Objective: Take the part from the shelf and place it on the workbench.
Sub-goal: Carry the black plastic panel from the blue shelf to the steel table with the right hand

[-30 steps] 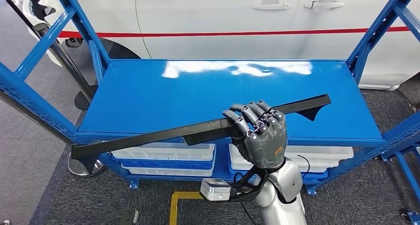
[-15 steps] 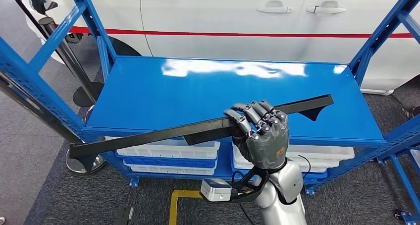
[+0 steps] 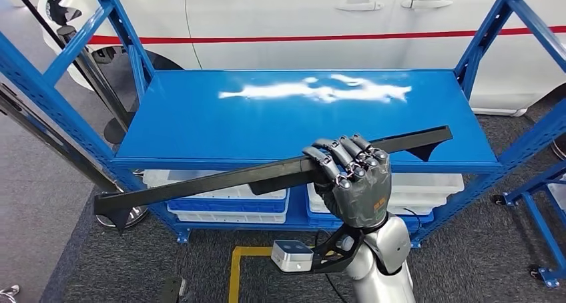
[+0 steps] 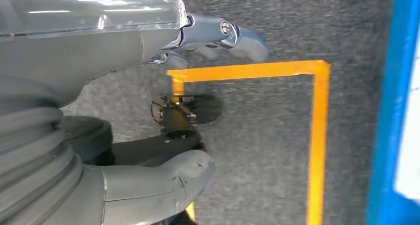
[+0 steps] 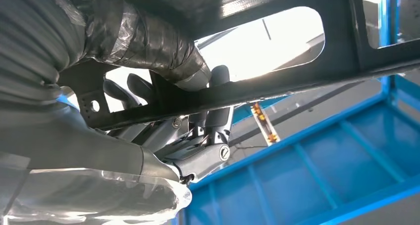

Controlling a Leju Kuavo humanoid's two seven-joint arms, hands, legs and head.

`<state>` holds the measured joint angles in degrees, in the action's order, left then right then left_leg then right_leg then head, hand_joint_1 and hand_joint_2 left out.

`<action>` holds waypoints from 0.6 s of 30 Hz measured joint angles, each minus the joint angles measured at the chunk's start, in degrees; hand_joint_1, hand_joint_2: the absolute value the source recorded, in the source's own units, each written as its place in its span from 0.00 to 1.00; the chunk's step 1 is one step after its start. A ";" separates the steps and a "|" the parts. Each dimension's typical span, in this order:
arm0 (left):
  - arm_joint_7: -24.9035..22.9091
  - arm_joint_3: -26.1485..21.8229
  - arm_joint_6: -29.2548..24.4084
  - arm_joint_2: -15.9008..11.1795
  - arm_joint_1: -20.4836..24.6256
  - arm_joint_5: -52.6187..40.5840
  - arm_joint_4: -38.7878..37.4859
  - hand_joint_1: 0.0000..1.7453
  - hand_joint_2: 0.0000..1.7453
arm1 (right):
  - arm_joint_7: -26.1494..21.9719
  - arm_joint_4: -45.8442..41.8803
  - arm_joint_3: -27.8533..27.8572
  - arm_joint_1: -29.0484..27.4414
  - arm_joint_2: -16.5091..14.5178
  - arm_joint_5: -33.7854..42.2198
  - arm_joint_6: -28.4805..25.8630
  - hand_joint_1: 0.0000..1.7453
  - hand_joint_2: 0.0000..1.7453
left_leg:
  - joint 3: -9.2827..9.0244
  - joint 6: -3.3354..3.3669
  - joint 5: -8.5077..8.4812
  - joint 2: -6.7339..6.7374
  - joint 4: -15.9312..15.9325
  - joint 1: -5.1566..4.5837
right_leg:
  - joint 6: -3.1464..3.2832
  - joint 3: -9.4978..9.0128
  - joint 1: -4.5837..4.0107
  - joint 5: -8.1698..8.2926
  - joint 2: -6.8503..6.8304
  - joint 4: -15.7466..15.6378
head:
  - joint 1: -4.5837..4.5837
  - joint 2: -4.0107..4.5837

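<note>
The part (image 3: pixel 220 181) is a long, thin black bar with a small bracket at each end. It slants from low on the left to higher on the right. My right hand (image 3: pixel 354 183) grips it right of its middle, in front of and slightly above the front edge of the blue shelf (image 3: pixel 267 123). The bar's right end reaches over the shelf top. In the right wrist view the fingers (image 5: pixel 198 150) wrap around the black bar (image 5: pixel 277 81). My left hand (image 4: pixel 99 86) hangs over the grey floor, its thumb and fingers apart with nothing in them.
White bins (image 3: pixel 220 209) sit on the tier under the shelf top. Blue uprights (image 3: pixel 100 23) frame both sides of the shelf. A white car (image 3: pixel 300 16) stands behind it. Yellow tape (image 3: pixel 235 269) marks the grey floor near my feet.
The whole picture has shifted: the shelf now lies a little farther off and higher in the view, so the camera has moved. My right hand still holds the bar the same way.
</note>
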<state>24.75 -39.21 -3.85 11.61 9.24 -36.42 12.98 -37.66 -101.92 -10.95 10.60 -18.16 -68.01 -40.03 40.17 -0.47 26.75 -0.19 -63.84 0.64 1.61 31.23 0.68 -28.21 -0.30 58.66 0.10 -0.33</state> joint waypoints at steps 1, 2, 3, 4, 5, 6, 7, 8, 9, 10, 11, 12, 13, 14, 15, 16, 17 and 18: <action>-0.01 0.00 0.00 0.00 0.02 -0.01 0.00 0.00 1.00 | 0.00 0.00 0.00 -0.01 -0.01 -0.04 0.00 1.00 1.00 | 0.81 -0.31 3.10 0.02 -3.44 0.07 | 0.17 0.80 -0.01 0.64 -0.02 0.01 | 0.03 0.00; -0.01 0.00 0.00 0.00 0.04 -0.02 0.00 0.00 1.00 | 0.00 0.00 0.00 -0.01 -0.01 -0.09 -0.01 1.00 1.00 | 1.36 -0.53 5.35 0.02 -6.97 0.13 | 0.22 1.65 -0.03 1.25 -0.07 0.06 | 0.02 0.00; -0.01 0.00 -0.01 0.01 0.05 -0.03 0.00 0.00 1.00 | 0.01 0.00 0.00 -0.01 -0.01 -0.14 -0.01 1.00 1.00 | 1.39 -0.67 6.29 0.02 -9.64 0.15 | 0.20 2.52 -0.06 1.86 -0.12 0.13 | 0.02 0.00; -0.01 0.00 -0.01 0.01 0.05 -0.04 0.00 0.00 1.00 | 0.02 0.00 0.00 -0.02 -0.01 -0.17 -0.01 1.00 1.00 | 0.62 -0.70 5.88 0.02 -10.69 0.14 | 0.17 3.38 -0.09 2.45 -0.16 0.22 | 0.02 0.00; -0.01 -0.01 -0.02 0.02 0.06 -0.05 0.00 0.00 1.00 | 0.04 0.00 0.00 -0.01 -0.01 -0.19 -0.01 1.00 1.00 | -1.09 -0.58 4.55 0.02 -9.80 0.12 | 0.12 4.20 -0.12 3.02 -0.19 0.32 | 0.02 0.00; -0.01 -0.01 -0.04 0.02 0.10 -0.06 0.00 0.00 1.00 | 0.06 -0.01 0.00 -0.01 -0.01 -0.21 -0.01 1.00 1.00 | -3.70 -0.31 3.06 0.01 -7.07 0.07 | 0.05 4.90 -0.18 3.57 -0.19 0.41 | 0.03 0.00; 0.01 -0.01 -0.09 -0.01 0.18 -0.09 0.01 0.00 1.00 | 0.06 -0.02 0.00 -0.01 -0.01 -0.27 -0.01 1.00 1.00 | -6.90 0.15 2.36 0.00 -3.00 -0.08 | -0.09 5.45 -0.27 4.07 -0.18 0.47 | 0.02 0.00; 0.04 -0.01 -0.14 -0.04 0.29 -0.12 0.01 0.00 1.00 | 0.08 -0.05 0.00 -0.01 -0.01 -0.38 -0.01 1.00 1.00 | -9.97 0.61 2.36 -0.01 1.34 -0.23 | -0.29 5.83 -0.35 4.52 -0.20 0.52 | 0.02 0.00; 0.07 -0.01 -0.20 -0.07 0.40 -0.16 0.02 0.00 1.00 | 0.08 -0.09 0.00 -0.01 -0.01 -0.53 -0.01 1.00 1.00 | -12.10 0.96 2.78 -0.03 4.62 -0.43 | -0.57 6.05 -0.36 5.01 -0.26 0.47 | 0.02 0.00; 0.10 0.00 -0.25 -0.09 0.48 -0.20 0.02 0.00 1.00 | 0.08 -0.13 -0.01 -0.01 -0.01 -0.68 -0.01 1.00 1.00 | -13.21 1.24 3.26 -0.05 6.68 -0.62 | -0.91 6.18 -0.30 5.48 -0.34 0.37 | 0.01 0.00; 0.13 0.00 -0.28 -0.09 0.48 -0.23 0.02 0.00 1.00 | 0.08 -0.15 -0.01 -0.01 -0.01 -0.81 -0.01 1.00 1.00 | -13.38 1.42 3.15 -0.06 7.54 -0.75 | -1.29 6.23 -0.22 6.02 -0.41 0.19 | 0.01 0.00; 0.14 0.00 -0.30 -0.07 0.44 -0.28 0.02 0.00 1.00 | 0.06 -0.15 -0.02 -0.01 0.01 -0.88 -0.01 1.00 1.00 | -13.08 1.66 2.60 0.02 7.80 -0.63 | -1.66 6.32 -0.14 6.30 -0.43 0.14 | 0.01 0.00; 0.14 0.00 -0.30 -0.03 0.41 -0.34 0.01 0.00 1.00 | 0.05 -0.16 -0.02 -0.01 0.03 -0.90 -0.01 1.00 1.00 | -12.72 2.04 1.88 0.15 8.11 -0.52 | -1.98 6.63 -0.12 5.59 -0.34 0.58 | -0.01 0.00; 0.14 -0.01 -0.31 0.00 0.41 -0.43 0.01 0.00 1.00 | 0.03 -0.16 -0.02 -0.01 0.05 -0.90 -0.01 1.00 1.00 | -12.24 2.48 1.07 0.32 8.38 -0.36 | -2.24 7.15 -0.12 3.91 -0.19 1.82 | -0.01 0.00; 0.14 -0.01 -0.31 0.05 0.44 -0.50 0.00 0.00 1.00 | 0.02 -0.17 -0.02 -0.02 0.08 -0.89 -0.01 1.00 1.00 | -11.58 2.81 0.29 0.49 8.54 -0.21 | -2.43 7.93 -0.08 1.25 -0.04 4.14 | -0.02 0.00; 0.14 -0.01 -0.32 0.08 0.48 -0.56 0.00 0.00 1.00 | 0.01 -0.17 -0.02 -0.03 0.09 -0.89 -0.01 1.00 1.00 | -10.71 3.05 -0.38 0.58 8.47 -0.30 | -2.60 8.83 -0.02 -1.82 0.08 7.37 | -0.02 0.00; 0.13 -0.01 -0.32 0.09 0.49 -0.63 0.00 0.00 1.00 | 0.00 -0.17 -0.01 -0.05 0.11 -0.88 -0.01 1.00 1.00 | -9.75 3.12 -0.99 0.65 8.31 -0.32 | -2.76 9.59 0.07 -4.14 0.14 10.98 | -0.01 0.00; 0.14 -0.01 -0.33 0.11 0.48 -0.66 0.00 0.00 1.00 | 0.00 -0.17 -0.01 -0.07 0.14 -0.87 -0.01 1.00 1.00 | -8.75 3.04 -1.59 0.71 8.10 -0.34 | -2.93 10.01 0.15 -5.25 0.15 14.07 | -0.01 0.00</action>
<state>24.89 -39.21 -4.17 11.72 9.71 -37.08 12.98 -37.66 -102.09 -10.96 10.53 -18.02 -68.88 -40.04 31.42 2.57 25.16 0.52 -55.74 0.30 -1.32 41.23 0.83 -33.46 -0.15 72.73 0.09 -0.33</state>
